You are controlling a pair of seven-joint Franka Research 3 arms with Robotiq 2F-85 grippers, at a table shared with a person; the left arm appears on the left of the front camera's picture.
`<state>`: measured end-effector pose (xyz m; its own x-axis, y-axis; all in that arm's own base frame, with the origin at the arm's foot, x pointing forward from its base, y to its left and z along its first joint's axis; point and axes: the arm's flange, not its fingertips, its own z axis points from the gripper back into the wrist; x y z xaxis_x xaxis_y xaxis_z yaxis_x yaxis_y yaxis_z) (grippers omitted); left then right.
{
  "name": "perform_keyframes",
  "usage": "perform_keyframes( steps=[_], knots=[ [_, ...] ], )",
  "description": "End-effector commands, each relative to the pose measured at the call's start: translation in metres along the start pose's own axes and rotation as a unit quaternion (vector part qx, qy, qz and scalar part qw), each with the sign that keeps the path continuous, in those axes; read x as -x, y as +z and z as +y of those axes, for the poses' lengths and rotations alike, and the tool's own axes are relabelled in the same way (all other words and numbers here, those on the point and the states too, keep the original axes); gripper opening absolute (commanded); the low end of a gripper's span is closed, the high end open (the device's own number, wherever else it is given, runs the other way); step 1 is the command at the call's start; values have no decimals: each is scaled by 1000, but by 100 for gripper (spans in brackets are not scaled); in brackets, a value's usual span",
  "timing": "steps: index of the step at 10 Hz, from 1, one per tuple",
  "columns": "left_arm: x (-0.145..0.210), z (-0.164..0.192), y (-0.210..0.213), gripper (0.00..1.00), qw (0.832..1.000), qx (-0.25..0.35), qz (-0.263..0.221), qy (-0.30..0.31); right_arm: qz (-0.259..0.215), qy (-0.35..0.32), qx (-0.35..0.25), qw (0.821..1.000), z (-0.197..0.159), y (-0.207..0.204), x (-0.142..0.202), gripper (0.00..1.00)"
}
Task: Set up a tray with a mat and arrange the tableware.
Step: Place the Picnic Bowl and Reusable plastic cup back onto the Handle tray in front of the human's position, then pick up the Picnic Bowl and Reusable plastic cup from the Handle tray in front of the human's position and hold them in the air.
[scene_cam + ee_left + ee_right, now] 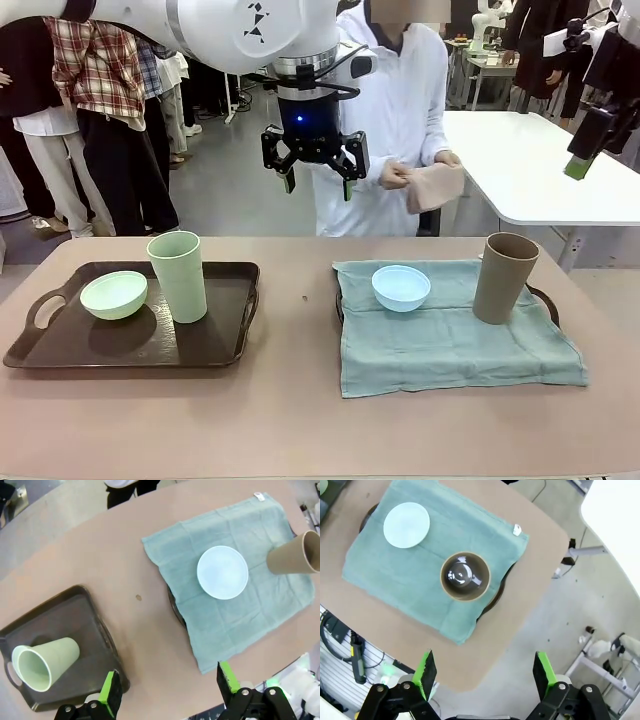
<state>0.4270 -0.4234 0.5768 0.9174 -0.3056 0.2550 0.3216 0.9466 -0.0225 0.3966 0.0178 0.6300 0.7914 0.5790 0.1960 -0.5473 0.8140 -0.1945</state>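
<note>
Two items on mat, front view: light blue bowl, brown cup; left pincer high, just off mat's left edge, spread wide, empty. Left wrist view: pale green cup well apart from mat. Right wrist view: right pincer spread wide, empty, high, off to the side of brown cup on mat.

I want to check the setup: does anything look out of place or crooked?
The teal mat lies askew over the right tray, hiding most of it; its front edge spills onto the table. The left tray has no mat. Nothing looks spilled or broken.
</note>
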Motion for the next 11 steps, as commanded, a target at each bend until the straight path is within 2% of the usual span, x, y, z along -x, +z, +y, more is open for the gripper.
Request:
perform_keyframes(
  steps=[1, 11],
  knots=[
    [-1, 3, 1, 100, 1000, 1, -1, -4, 6, 10, 8, 1000, 0, -5, 6, 100],
    [0, 0, 0, 100, 1000, 0, 0, 0, -1, 1, -3, 1000, 0, -1, 1, 100]
  ],
)
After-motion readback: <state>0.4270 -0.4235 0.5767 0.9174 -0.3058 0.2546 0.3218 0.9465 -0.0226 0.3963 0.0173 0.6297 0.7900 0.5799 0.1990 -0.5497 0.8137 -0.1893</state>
